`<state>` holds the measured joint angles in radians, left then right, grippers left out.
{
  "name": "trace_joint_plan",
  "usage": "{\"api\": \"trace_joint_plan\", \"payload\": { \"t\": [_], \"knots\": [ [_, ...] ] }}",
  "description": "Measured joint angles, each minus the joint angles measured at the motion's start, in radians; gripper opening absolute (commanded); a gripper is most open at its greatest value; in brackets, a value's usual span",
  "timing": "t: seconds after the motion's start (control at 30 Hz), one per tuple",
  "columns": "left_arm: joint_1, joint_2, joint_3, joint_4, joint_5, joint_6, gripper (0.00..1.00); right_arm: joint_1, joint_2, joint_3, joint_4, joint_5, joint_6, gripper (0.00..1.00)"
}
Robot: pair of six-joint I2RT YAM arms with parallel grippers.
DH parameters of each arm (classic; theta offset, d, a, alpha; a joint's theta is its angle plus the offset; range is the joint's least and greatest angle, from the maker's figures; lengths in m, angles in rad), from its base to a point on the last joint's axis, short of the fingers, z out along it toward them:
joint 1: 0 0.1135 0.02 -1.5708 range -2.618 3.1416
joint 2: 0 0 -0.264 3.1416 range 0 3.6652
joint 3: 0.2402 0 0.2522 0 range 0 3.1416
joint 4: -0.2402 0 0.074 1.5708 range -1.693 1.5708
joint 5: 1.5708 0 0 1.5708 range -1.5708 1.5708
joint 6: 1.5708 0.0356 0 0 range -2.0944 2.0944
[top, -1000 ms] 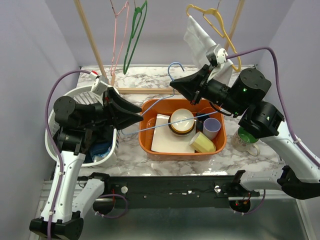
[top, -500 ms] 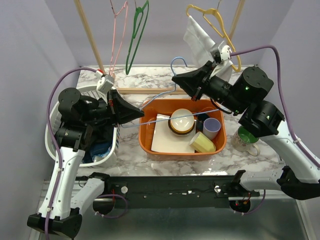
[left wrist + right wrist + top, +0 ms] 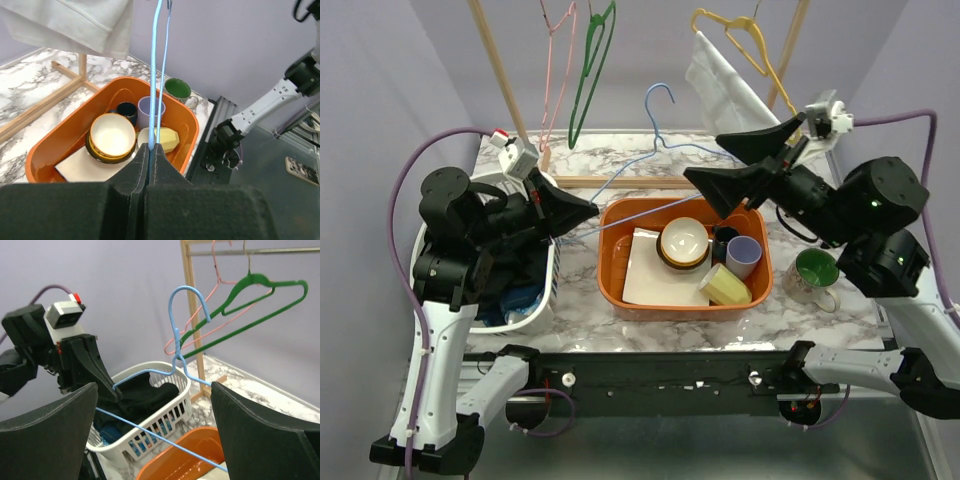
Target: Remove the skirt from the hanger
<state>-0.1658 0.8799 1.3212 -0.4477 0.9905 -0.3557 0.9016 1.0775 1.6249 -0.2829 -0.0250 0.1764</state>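
A bare blue wire hanger (image 3: 623, 174) hangs in the air over the table; no cloth is on it. My left gripper (image 3: 592, 208) is shut on its left end, and the left wrist view shows the wire (image 3: 154, 75) pinched between the closed fingertips (image 3: 150, 146). My right gripper (image 3: 705, 158) stands wide open beside the hanger's right arm, with the wire (image 3: 177, 330) passing between its fingers untouched. A dark garment (image 3: 145, 395) lies in the white basket (image 3: 165, 365); whether it is the skirt I cannot tell.
An orange bin (image 3: 610, 280) in the middle holds a bowl (image 3: 684, 240), a purple cup (image 3: 743, 255), a yellow cup (image 3: 725, 287) and a white sheet. A green mug (image 3: 815, 270) stands to its right. Green (image 3: 590, 70), pink and yellow (image 3: 745, 40) hangers hang on the wooden rack, with white cloth (image 3: 720, 80).
My right gripper let go of the blue hanger, opened wide and drew back to the right. My left gripper shut on the hanger's left end, and the hanger rose.
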Motion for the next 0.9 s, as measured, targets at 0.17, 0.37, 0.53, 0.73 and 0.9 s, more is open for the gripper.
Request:
{"api": "trace_joint_plan", "payload": {
  "t": [0.17,0.37,0.53,0.73,0.9],
  "knots": [
    [0.0,0.024,0.065,-0.021,-0.121,0.013,0.0,0.0,-0.076,-0.034,0.048,0.017,0.016,1.0],
    [-0.001,0.116,0.18,-0.08,-0.355,0.071,0.0,0.0,-0.137,-0.069,0.079,0.075,0.044,1.0],
    [-0.038,0.196,0.224,-0.092,-0.539,0.07,0.0,0.0,-0.156,-0.096,0.098,0.122,0.052,1.0],
    [-0.14,0.305,0.365,-0.111,-0.75,0.071,0.0,0.0,-0.151,-0.097,0.113,0.152,0.052,1.0],
    [-0.216,0.369,0.46,-0.102,-0.875,0.089,0.0,0.0,-0.142,-0.097,0.127,0.163,0.051,1.0]
  ]
}}
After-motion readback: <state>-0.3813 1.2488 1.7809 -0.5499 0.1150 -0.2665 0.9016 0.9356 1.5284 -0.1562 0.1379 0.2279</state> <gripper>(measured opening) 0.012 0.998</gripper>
